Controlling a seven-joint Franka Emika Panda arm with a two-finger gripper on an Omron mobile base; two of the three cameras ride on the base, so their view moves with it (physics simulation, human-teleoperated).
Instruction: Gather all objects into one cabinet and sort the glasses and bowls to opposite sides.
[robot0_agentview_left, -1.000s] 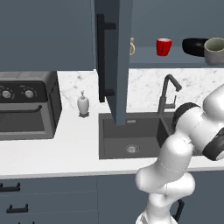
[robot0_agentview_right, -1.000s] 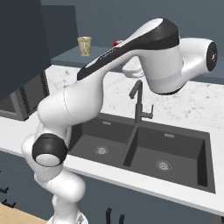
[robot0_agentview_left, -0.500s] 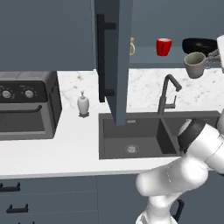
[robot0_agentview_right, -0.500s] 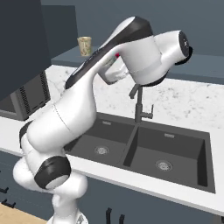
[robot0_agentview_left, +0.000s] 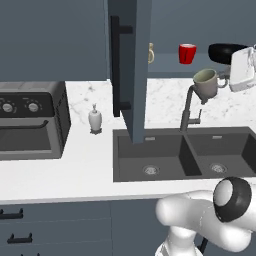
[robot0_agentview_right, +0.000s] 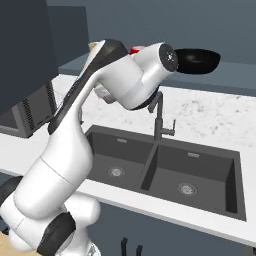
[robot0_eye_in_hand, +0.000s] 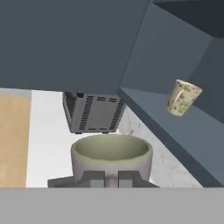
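White-marbled table carries a dark double sink, a soap dispenser and a toaster oven. Above the faucet the end effector grips the beige-grey mug. Beyond, the cabinet stands open; its shelf holds the red cup and black bowl. No writing reads.

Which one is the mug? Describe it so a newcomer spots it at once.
Start at the black faucet behind the double sink. Just above its spout, the gripper holds the mug in mid-air, below the open cabinet shelf. It is beige-grey with a handle, unlike the red cup and black bowl on the shelf.
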